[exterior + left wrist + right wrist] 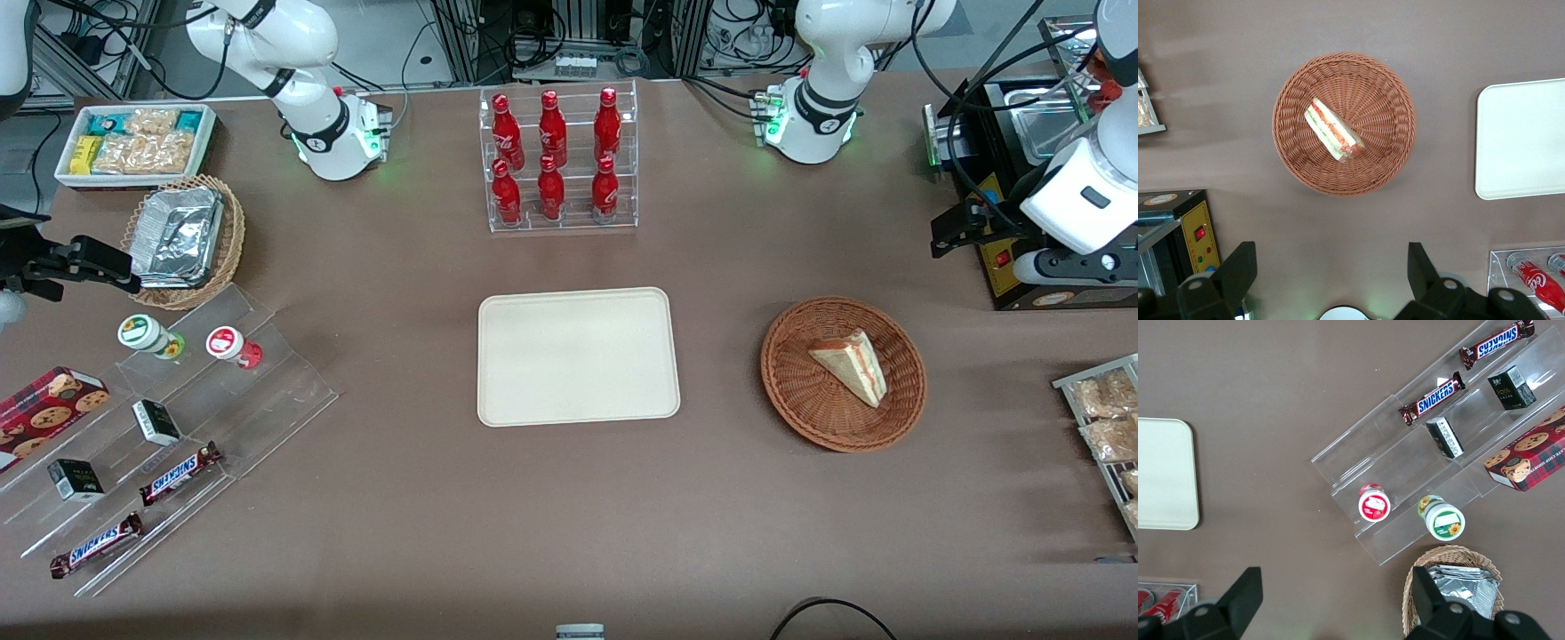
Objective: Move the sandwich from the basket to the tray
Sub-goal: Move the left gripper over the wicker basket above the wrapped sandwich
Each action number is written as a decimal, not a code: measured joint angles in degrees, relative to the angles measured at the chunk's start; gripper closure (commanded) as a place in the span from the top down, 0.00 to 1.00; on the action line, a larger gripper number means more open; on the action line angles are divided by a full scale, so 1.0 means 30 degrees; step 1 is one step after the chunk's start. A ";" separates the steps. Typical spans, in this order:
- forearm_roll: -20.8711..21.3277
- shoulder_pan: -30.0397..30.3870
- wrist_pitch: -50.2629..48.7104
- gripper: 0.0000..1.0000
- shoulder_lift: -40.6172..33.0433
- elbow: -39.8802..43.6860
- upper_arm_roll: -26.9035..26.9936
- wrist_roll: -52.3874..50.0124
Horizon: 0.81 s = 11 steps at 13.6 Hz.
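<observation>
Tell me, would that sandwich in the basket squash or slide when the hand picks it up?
Probably soft: the sandwich is pale bread with filling layers, so it may squash. It lies loose in the basket, so it might slide. The hand hangs open above the table.

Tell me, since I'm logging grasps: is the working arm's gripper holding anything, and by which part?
Nothing is held. The gripper is open, high above the table, apart from the basket; the sandwich lies untouched in it.

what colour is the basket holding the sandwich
Reddish-brown woven wicker basket, clearest in the left wrist view; the open gripper hovers above the table beside it.
</observation>
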 measured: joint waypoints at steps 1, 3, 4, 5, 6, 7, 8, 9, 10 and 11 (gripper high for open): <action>0.0007 -0.0003 -0.0001 1.00 0.0003 0.0000 -0.0008 0.0000; 0.0071 -0.0014 -0.0003 1.00 0.0022 -0.0012 -0.0056 0.0000; 0.0135 -0.0015 -0.0003 1.00 0.0041 -0.0082 -0.0067 0.0000; 0.0191 -0.0012 0.0048 1.00 0.0047 -0.0319 -0.0067 -0.0001; 0.0215 -0.0007 0.0360 1.00 0.0036 -0.0774 -0.0066 -0.0007; 0.0226 0.0008 0.1029 1.00 0.0008 -0.1461 -0.0055 -0.0042; 0.0231 0.0038 0.1795 1.00 -0.0002 -0.2210 -0.0019 -0.0125; 0.0232 0.0081 0.2499 1.00 0.0011 -0.2936 0.0019 -0.0348; 0.0232 0.0116 0.3195 1.00 0.0032 -0.3600 0.0059 -0.0682; 0.0233 0.0132 0.3949 1.00 0.0064 -0.4214 0.0092 -0.1006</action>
